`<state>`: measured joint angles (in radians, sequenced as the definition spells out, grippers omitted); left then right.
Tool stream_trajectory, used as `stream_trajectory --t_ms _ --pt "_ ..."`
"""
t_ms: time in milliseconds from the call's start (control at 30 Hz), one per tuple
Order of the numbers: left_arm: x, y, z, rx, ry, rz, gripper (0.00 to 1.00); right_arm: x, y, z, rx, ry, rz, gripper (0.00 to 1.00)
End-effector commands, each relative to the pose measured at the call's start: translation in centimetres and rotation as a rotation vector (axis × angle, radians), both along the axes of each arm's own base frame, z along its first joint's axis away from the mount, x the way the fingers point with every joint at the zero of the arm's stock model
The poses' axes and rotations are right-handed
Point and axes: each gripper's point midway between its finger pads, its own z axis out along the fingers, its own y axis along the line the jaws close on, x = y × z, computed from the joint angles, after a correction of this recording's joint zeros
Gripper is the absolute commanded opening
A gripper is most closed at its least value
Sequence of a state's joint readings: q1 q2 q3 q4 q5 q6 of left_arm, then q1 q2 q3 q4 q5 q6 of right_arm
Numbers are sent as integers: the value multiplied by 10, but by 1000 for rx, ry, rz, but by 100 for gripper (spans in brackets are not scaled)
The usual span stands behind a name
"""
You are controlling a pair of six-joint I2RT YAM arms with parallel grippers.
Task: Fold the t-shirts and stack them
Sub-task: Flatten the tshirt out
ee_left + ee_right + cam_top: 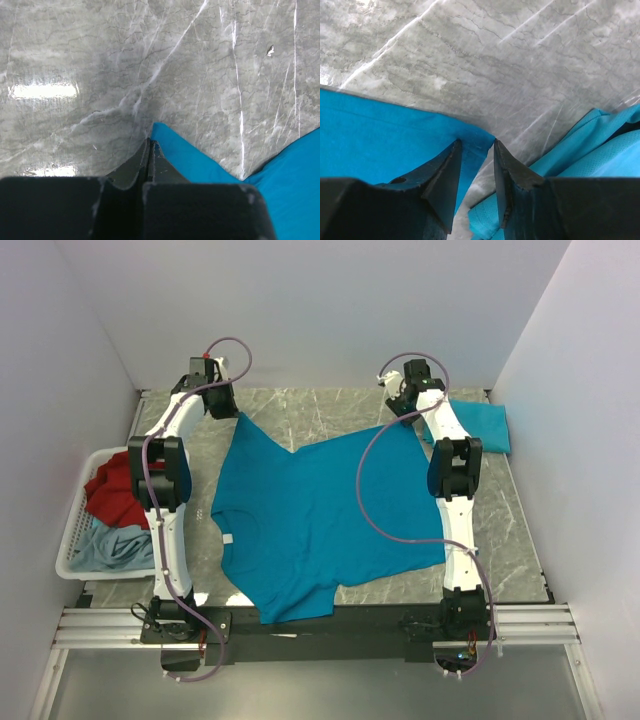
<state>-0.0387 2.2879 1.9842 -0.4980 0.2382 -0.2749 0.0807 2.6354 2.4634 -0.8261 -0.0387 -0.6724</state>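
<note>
Pinching the far left corner of the teal t-shirt (310,510), the left gripper (149,146) is clamped shut. The right gripper (476,147) is half-open astride the far right corner, probably not gripping. The shirt lies spread on the table (520,540), not yet folded. One folded t-shirt (480,425) sits far right. The red t-shirt (115,490) and grey-blue t-shirt (110,545) wait in the basket (72,540).

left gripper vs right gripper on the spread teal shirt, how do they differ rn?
The left gripper is shut, pinching a far corner of the spread teal t-shirt. The right gripper is open, straddling the other far corner without clamping it.
A folded teal t-shirt lies beside the right gripper. Only bare table lies beyond the left gripper.
Shared: both sit low at the shirt's far edge.
</note>
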Motion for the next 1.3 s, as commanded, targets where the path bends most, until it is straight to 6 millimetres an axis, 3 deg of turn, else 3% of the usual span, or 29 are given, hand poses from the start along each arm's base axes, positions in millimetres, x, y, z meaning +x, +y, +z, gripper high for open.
stream_trajectory --t_ms 0,133,233,367,400,467,500,567,600,933,967,1000,1033,1100,1133,1200,1233,1267 --pt "3 2 11 0 -29 -4 0 -3 2 -13 -9 38 39 39" --pt "1 4 9 9 -23 -4 0 -5 2 -13 -11 37 43 15" --pt "0 4 12 13 -25 -2 0 -4 -1 -12 -22 18 32 11" --pt "1 6 22 22 -44 5 0 4 1 5 0 -47 8 0" --pt "2 8 27 29 -54 10 0 12 4 28 18 -110 0 0" --pt "3 11 40 39 -84 20 0 12 10 42 37 -147 5 0" --pt "4 11 46 41 -96 20 0 16 13 67 50 -203 6 0" --pt "4 13 64 46 -135 25 0 15 21 89 68 -239 21 0" --pt "5 15 71 50 -151 31 0 14 27 114 94 -280 35 0" --pt "-13 25 166 40 -333 53 0 -32 52 230 231 -434 106 0" --pt "-15 26 174 37 -348 56 0 -40 53 250 241 -467 116 0" --pt "-18 27 181 36 -362 58 0 -45 54 253 249 -467 117 0" --pt "-24 27 199 34 -397 58 0 -50 55 261 258 -480 124 0" --pt "-32 29 215 38 -428 68 0 -62 55 283 269 -514 131 0" --pt "-41 31 239 42 -478 74 0 -67 56 291 274 -526 138 0" --pt "-53 34 264 50 -531 87 0 -83 56 321 274 -576 150 0" --pt "-69 35 299 49 -612 97 0 -90 55 332 271 -597 155 0" --pt "-79 38 317 50 -654 116 0 -105 55 355 268 -638 168 0"
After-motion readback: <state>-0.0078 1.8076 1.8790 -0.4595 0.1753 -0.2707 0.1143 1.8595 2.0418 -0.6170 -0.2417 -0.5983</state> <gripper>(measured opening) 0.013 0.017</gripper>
